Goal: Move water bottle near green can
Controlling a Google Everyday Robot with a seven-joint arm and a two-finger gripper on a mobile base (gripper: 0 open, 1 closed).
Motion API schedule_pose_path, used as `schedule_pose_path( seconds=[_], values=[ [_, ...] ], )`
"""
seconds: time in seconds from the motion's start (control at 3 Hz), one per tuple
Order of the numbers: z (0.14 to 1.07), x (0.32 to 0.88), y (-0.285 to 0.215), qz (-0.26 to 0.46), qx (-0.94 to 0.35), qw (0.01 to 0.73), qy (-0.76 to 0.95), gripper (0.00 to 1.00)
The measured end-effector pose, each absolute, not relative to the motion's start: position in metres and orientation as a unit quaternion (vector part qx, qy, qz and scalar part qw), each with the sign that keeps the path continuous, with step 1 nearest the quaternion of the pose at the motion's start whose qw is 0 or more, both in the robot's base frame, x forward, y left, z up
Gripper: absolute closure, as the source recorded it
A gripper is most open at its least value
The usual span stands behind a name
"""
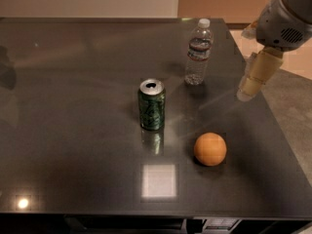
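Observation:
The water bottle [198, 52], clear and ribbed with a white cap and a dark-and-red label band, stands upright near the far right of the dark table [73, 130]. The green can [151, 104], dark green with a silver top, stands upright near the table's middle, to the front left of the bottle and apart from it. My gripper [247, 89] hangs from the grey arm [285, 18] above the table's right edge, to the right of the bottle and not touching it.
An orange [210, 149] lies on the table to the front right of the can. The table's right edge runs close under the gripper, with floor beyond it. A bright square reflection [158, 180] lies on the table near the front.

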State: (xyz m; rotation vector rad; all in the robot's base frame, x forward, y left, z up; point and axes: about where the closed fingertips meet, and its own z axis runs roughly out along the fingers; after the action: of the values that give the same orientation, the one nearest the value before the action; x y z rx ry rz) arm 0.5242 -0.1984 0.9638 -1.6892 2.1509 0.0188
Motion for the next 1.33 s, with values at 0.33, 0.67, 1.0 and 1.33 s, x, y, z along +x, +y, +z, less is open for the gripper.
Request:
schedule_pose_path(
  seconds=[0.33,0.67,1.0,1.33],
  values=[
    [0.965,0.562,-0.196,0.038,-0.579,0.236,0.779,0.00],
    [0.964,0.599,-0.190,0.075,-0.548,0.267,0.789,0.00],
    [0.956,0.622,-0.180,0.108,-0.523,0.280,0.798,0.00],
    [0.946,0.636,-0.167,0.134,-0.514,0.296,0.794,0.00]
  ],
)
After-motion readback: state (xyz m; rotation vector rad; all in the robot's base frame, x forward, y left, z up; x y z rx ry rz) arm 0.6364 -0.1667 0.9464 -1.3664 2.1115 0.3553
